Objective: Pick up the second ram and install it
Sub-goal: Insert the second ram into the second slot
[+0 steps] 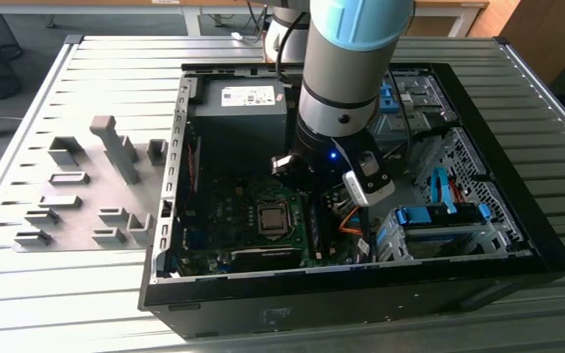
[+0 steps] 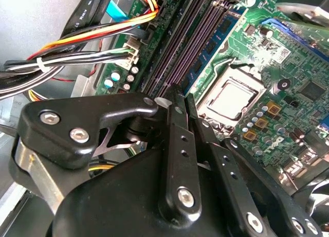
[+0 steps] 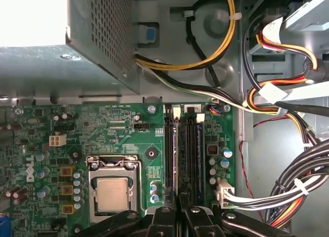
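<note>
Step in hand, as we judge it: seating the stick, not fetching it. In the second wrist view the gripper (image 2: 180, 95) hangs low over the motherboard (image 2: 288, 67), its jaws drawn together with nothing visible between them. The tips sit just at the near end of a blue-green stick standing in a memory slot. We take this stick for the second ram (image 2: 208, 44), though we cannot tell it from a first one. It stands upright in the slot on the CPU socket (image 2: 231, 98) side. Beside it the dark memory slots (image 2: 180, 47) look unfilled.

We cannot tell whether the stick is fully home or whether its end latches have closed. Finishing the seat calls for straight, even downward pressure along the stick's top edge, kept clear of the neighbouring slots and of the cable bundle (image 3: 288, 190) just beside them.

Farther off, the open computer case (image 1: 361, 294) lies on its side and holds everything. Inside are the motherboard, the grey power supply (image 1: 243, 118) at the far end, the coloured wiring, and a drive cage with blue drive-bay clips (image 1: 430, 215) toward the exterior view's right. The arm (image 1: 346, 66) reaches down into the middle of it.

Outside the case, on the exterior view's left, grey holder blocks (image 1: 115, 151) stand on the slatted tabletop (image 1: 67, 279). We see no stick in them.
</note>
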`<act>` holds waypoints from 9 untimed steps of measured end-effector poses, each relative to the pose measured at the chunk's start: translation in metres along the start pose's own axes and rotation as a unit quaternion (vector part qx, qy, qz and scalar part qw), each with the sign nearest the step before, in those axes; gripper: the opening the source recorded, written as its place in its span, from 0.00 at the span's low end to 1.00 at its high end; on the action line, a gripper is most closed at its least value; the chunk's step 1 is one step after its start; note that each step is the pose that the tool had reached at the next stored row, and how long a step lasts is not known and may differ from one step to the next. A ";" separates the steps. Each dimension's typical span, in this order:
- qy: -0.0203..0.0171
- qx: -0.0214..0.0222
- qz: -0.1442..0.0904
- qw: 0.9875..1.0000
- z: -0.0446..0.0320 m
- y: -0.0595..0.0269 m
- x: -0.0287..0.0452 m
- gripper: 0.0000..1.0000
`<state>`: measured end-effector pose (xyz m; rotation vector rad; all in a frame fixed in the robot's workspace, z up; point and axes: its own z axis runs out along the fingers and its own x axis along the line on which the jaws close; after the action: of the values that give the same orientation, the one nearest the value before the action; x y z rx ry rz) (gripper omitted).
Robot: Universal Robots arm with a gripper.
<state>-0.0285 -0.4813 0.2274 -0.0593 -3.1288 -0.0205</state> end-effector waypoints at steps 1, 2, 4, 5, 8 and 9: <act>0.000 0.000 0.000 1.000 0.0001 -0.0002 -0.0002 0.14; 0.000 0.000 0.001 1.000 0.0002 -0.0002 -0.0002 0.14; 0.000 0.000 0.001 1.000 0.0001 -0.0003 -0.0003 0.14; 0.000 0.000 0.001 1.000 0.0001 -0.0003 -0.0003 0.14; 0.000 0.000 0.001 1.000 0.0002 -0.0003 -0.0004 0.14; 0.000 0.000 0.001 1.000 0.0001 -0.0003 -0.0004 0.14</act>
<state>-0.0281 -0.4816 0.2273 -0.0610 -3.1288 -0.0203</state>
